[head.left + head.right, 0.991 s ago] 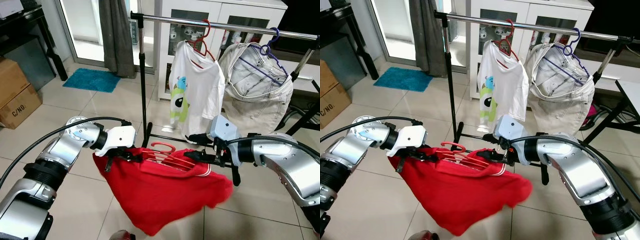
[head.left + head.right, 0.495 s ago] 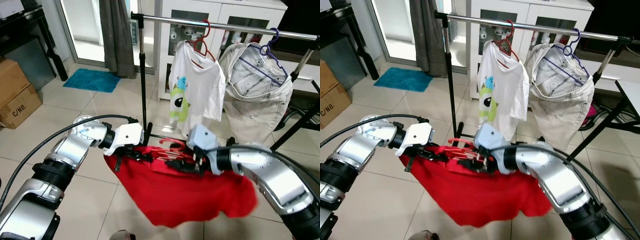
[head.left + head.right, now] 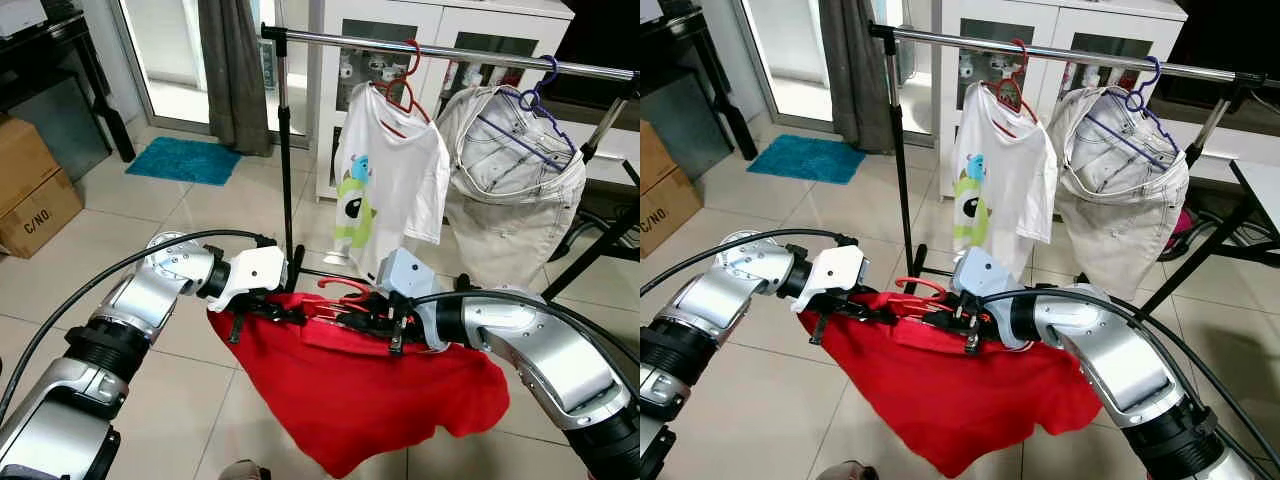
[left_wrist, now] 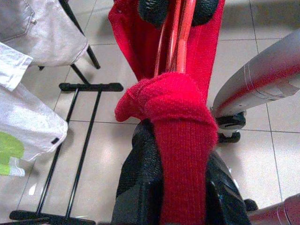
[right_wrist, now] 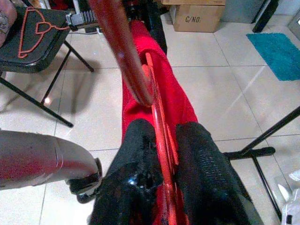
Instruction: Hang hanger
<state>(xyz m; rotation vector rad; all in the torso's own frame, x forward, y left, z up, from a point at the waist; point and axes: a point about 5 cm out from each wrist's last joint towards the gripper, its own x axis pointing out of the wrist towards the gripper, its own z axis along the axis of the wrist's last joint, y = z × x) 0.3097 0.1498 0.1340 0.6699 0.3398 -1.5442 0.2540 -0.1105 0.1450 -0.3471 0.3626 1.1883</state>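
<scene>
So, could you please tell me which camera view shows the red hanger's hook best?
The left eye view: the red hanger's hook curls clear above the red shirt, between the left pincer and right pincer. The right eye view shows it similarly. The right wrist view shows it blurred close up; the left wrist view shows hanger bars.

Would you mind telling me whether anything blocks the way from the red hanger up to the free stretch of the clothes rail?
Nothing visible does: the red hanger sits below the bare left stretch of the rail.
</scene>
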